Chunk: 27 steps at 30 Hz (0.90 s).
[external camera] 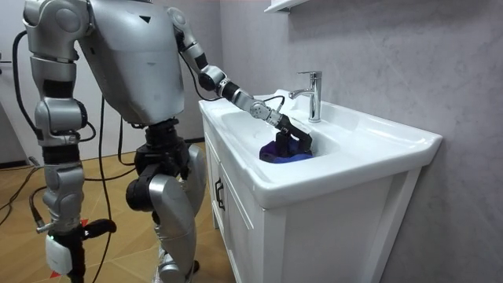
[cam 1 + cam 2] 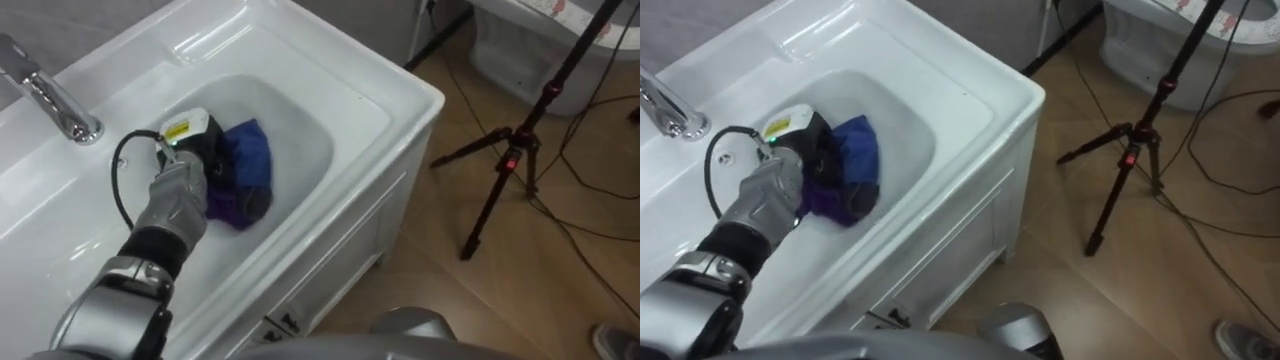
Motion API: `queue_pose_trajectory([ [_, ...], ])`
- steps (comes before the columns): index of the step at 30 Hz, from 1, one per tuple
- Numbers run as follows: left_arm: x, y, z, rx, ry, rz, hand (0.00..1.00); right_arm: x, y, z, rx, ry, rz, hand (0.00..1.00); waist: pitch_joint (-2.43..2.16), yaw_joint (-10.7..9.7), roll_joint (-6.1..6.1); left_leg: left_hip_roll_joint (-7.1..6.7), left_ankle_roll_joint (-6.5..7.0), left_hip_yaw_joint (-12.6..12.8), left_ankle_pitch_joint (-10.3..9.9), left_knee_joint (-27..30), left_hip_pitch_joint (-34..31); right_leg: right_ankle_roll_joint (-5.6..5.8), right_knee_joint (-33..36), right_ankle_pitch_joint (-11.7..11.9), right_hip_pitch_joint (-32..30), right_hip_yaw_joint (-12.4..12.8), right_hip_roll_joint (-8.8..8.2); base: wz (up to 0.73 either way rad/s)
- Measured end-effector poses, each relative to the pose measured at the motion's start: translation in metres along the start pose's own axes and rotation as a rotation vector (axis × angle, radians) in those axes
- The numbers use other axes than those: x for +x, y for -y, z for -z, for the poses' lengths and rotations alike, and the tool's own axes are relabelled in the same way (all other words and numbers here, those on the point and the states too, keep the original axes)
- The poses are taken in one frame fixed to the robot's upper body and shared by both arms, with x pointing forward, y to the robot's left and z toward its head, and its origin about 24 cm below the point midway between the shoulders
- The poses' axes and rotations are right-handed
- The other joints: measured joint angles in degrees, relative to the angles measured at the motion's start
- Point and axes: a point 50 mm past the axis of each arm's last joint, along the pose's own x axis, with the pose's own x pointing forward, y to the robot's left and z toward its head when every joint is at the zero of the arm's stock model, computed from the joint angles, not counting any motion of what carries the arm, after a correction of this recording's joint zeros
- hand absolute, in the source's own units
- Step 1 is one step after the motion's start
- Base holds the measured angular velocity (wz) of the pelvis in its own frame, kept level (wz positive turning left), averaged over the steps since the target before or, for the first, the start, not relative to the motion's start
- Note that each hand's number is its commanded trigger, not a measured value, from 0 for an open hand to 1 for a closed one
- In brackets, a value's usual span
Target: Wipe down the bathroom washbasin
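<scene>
Nearest the camera, the left arm comes in from the lower left and reaches down into the basin (image 2: 300,130), which is sunk in a white counter (image 2: 330,60). The left hand (image 2: 205,150) rests on a blue and purple cloth (image 2: 252,158) lying bunched on the basin floor, near its middle. Its dark fingers look curled into the folds, clenched on the cloth. That grip makes sense for wiping, since a pinched cloth follows the hand instead of sliding off the wet-looking slope. The wrist is angled down so the palm can bear on the cloth.

A tap (image 2: 45,95) stands at the far left of the counter, well apart from the hand and clear of its sweep.

In the room view the robot stands close beside the counter. The right hand (image 1: 59,253) hangs low at its side, and it is open.

A tripod (image 2: 510,160) stands on the floor to the right, away from the work.

Wiping seems under way. The basin walls around the cloth likely remain to be covered.
</scene>
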Motion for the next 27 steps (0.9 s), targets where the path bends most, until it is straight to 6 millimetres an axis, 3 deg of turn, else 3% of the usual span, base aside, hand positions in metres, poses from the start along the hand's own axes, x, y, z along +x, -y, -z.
queue_pose_trajectory([
  [6, 0.000, 0.005, 0.040, 0.019, -0.144, 0.045, 1.00, -0.001, 0.011, 0.003, 0.015, -0.016, 0.033, 0.00, -0.23, 0.9, 0.33, 0.83, -0.38, 1.5, -0.2, -0.1, 0.7, -0.55, -0.6, 0.9, 0.2, 1.2, 1.12, -0.16],
  [11, -0.001, 0.006, 0.058, 0.038, -0.202, 0.110, 1.00, -0.002, 0.020, 0.004, 0.023, -0.030, 0.057, 0.00, -0.27, 2.4, 0.44, 1.04, -0.39, 1.3, -0.2, 0.0, 0.5, -0.73, -0.6, 1.1, 0.1, 1.2, 1.11, 0.00],
  [20, -0.006, 0.019, 0.069, 0.094, -0.238, 0.165, 1.00, -0.004, 0.023, -0.010, 0.020, 0.007, 0.074, 0.00, -0.43, 3.4, 0.62, 0.97, -0.41, 0.8, -0.2, 0.3, 0.3, -0.50, -0.4, 1.4, 0.1, 0.7, 0.84, 0.03],
  [27, -0.008, 0.022, 0.073, 0.182, -0.244, 0.169, 1.00, -0.004, 0.023, -0.014, 0.022, 0.003, 0.074, 0.00, -0.67, 3.5, 0.10, 0.98, -0.46, 0.5, -0.2, 0.4, 0.0, -0.46, -0.3, 1.4, 0.0, -0.4, 0.50, 0.05],
])
